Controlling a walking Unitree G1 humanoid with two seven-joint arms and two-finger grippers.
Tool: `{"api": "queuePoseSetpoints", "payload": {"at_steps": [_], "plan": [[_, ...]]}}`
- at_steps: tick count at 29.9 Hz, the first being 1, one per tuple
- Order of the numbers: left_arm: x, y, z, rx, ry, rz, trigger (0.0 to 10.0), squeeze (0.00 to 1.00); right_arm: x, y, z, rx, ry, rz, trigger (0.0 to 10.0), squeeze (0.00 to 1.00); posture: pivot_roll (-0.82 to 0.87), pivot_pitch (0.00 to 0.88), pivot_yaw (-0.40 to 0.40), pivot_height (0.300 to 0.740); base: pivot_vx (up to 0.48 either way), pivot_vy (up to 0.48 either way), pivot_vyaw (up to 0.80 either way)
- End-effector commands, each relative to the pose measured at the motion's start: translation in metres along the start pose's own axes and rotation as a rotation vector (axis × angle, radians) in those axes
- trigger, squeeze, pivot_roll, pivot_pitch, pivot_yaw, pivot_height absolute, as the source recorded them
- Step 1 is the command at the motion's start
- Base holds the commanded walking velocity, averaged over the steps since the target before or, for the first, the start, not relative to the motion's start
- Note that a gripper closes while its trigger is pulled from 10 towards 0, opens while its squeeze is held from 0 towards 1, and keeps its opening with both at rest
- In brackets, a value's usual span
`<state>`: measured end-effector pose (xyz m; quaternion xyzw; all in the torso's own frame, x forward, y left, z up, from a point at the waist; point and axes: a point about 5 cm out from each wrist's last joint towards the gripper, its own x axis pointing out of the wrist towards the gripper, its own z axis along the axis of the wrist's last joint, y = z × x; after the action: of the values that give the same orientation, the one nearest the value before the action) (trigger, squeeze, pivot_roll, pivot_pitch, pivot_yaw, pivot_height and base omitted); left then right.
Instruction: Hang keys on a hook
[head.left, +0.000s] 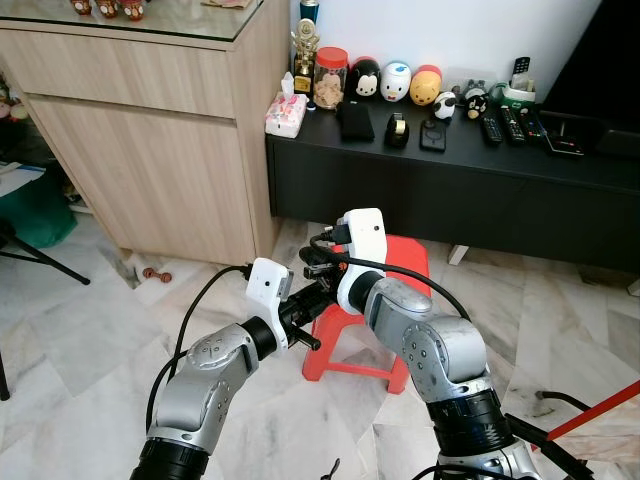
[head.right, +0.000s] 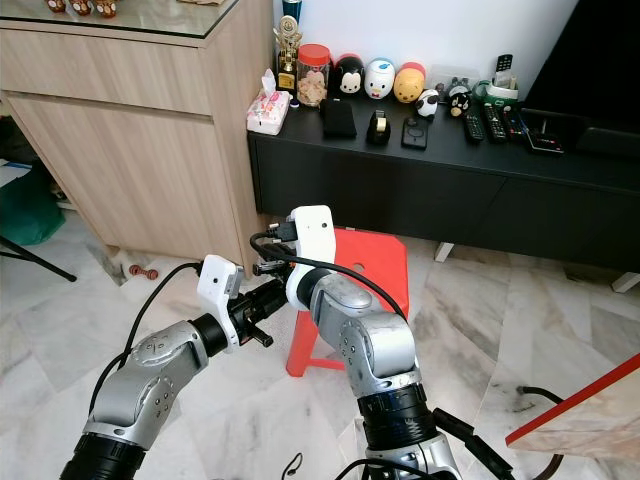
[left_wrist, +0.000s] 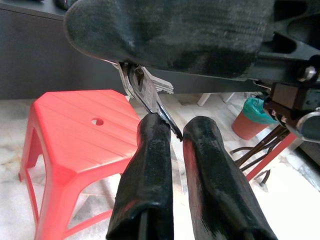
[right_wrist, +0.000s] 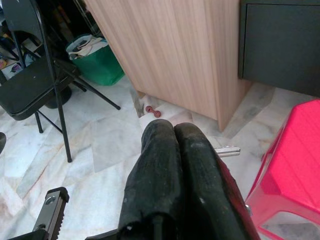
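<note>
Silver metal keys: a small flat bunch, pinched between the fingers of our right gripper and hanging from them, above the near left edge of the stool.
Right gripper: clenched on the keys; in its own wrist view the two black fingers press together and a key tip juts out sideways.
Left gripper: just beside the keys, one finger at their lower edge, fingers nearly together with a thin gap, grasping nothing.
Why held so: we judge both arms meet in front of the body to steady or pass the keys before carrying them.
Red plastic stool: on the pale marble floor, just beyond the grippers.
Light wooden cabinet: far left, its corner close to the stool.
Long black low console: far side, topped with small figurines and remote controls.
Hook: we cannot make one out.
Open room: bare floor left and right of the stool; black folding chair stands further left.
</note>
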<state>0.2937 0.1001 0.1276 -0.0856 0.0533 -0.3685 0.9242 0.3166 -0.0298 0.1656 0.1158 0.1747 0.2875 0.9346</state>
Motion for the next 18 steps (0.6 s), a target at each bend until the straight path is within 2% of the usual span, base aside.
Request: {"api": "queuePoseSetpoints", "payload": {"at_steps": [1,18], "plan": [[0.0001,-0.003,0.0012,0.0,-0.013,-0.018,0.0,0.0,-0.0012,0.0024,0.0041,-0.002,-0.018,0.004,10.0,0.0,0.13,0.115,-0.108,0.74,0.0,0.0,0.0],[-0.0009,-0.0038,0.0055,-0.017,-0.045,-0.021,0.0,0.0,-0.0014,0.002,0.0034,-0.003,-0.013,0.003,10.0,0.0,0.13,0.116,-0.111,0.74,0.0,0.0,0.0]]}}
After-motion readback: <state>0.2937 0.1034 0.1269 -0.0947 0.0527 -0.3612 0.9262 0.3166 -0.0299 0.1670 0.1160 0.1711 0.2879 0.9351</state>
